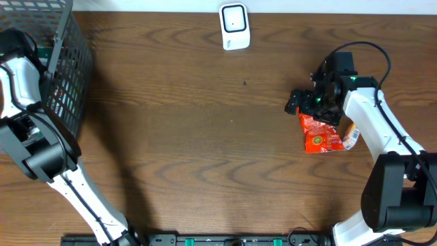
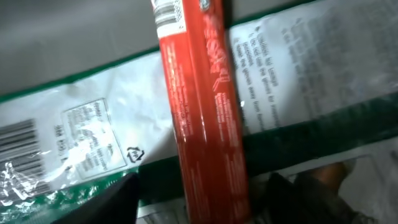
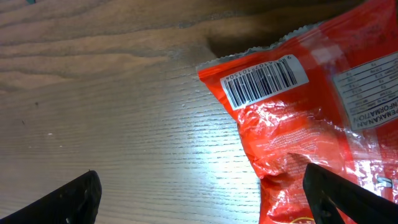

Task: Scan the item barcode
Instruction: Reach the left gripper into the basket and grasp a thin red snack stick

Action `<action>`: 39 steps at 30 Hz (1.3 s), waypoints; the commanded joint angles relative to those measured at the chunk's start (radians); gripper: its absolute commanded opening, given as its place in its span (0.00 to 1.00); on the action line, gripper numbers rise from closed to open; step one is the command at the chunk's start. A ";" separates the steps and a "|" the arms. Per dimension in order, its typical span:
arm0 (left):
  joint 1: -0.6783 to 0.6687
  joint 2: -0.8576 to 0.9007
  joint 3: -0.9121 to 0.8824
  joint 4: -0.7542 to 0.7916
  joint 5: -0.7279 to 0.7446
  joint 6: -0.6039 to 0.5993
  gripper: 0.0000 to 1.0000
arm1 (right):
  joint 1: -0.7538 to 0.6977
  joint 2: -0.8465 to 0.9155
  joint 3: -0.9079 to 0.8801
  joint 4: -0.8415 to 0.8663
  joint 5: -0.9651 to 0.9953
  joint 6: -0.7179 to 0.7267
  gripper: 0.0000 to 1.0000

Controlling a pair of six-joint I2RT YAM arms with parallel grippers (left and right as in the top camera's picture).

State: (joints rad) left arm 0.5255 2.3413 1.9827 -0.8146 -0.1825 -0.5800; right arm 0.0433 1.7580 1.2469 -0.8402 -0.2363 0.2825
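Inside the wire basket (image 1: 72,61), my left gripper (image 2: 205,202) is open, one finger on each side of a long red pack (image 2: 202,106), with small gaps on both sides. That pack lies across a green and white bag (image 2: 81,124) that bears a barcode. At the right of the table my right gripper (image 3: 205,199) hangs open low over a red snack packet (image 3: 298,118), whose barcode (image 3: 264,81) faces up. Its right finger (image 3: 348,196) is above the packet and its left finger is over bare wood. The white scanner (image 1: 234,26) stands at the back centre.
A small white and orange item (image 1: 350,135) lies just right of the red snack packet (image 1: 319,133). The black basket fills the back left corner, with my left arm (image 1: 17,68) reaching into it. Brown wooden table (image 1: 205,137) lies between the basket and the packet.
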 commanded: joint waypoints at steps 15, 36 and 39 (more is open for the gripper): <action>0.002 -0.060 0.001 -0.037 -0.002 -0.009 0.07 | 0.005 -0.002 0.010 0.002 -0.008 0.017 0.99; -0.194 -0.591 0.000 -0.399 0.423 0.132 0.07 | 0.004 -0.002 0.010 0.002 -0.008 0.017 0.99; -0.345 -0.590 -0.037 -0.426 0.444 0.147 0.07 | 0.004 -0.002 0.010 0.002 -0.008 0.017 0.99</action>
State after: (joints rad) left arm 0.3386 1.7424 1.9781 -1.2144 0.0975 -0.4900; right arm 0.0433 1.7580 1.2469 -0.8398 -0.2363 0.2832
